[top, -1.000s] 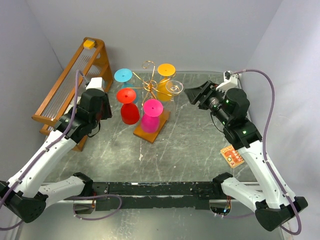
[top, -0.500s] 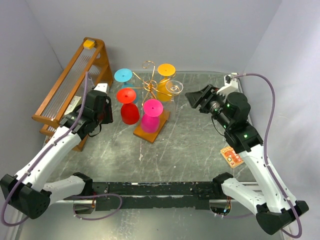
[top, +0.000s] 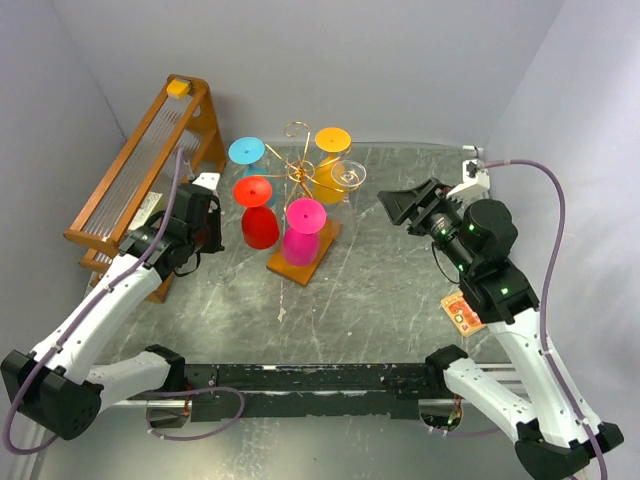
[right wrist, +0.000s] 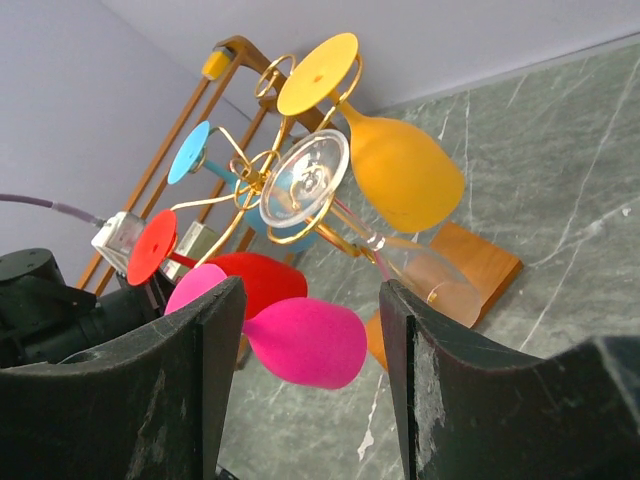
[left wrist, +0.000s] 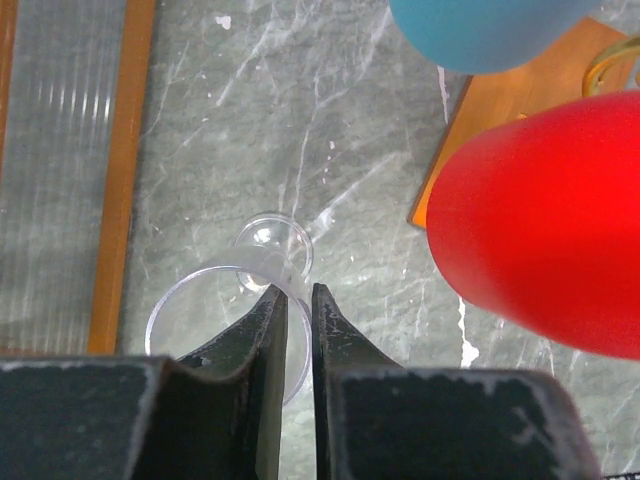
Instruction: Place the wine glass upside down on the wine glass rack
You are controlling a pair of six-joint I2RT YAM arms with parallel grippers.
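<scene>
left wrist: left gripper (left wrist: 292,292) pinches wine glass (left wrist: 200,312)

Left arm (top: 90,320), right arm (top: 530,340): white link shells, black joint housings, small green lights; mauve cables (top: 525,163); black scuffed gripper fingers (right wrist: 170,400).

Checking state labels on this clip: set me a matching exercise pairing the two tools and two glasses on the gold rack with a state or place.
1. right tool
2. left tool
3. pink glass
4. hung clear glass

a. upside down beside the orange glass
b. open, holding nothing
c. pinching the held clear glass by its rim
d. on the wine glass rack's near side, next to the red glass

Pairs: 1-b, 2-c, 3-d, 4-a.
</scene>
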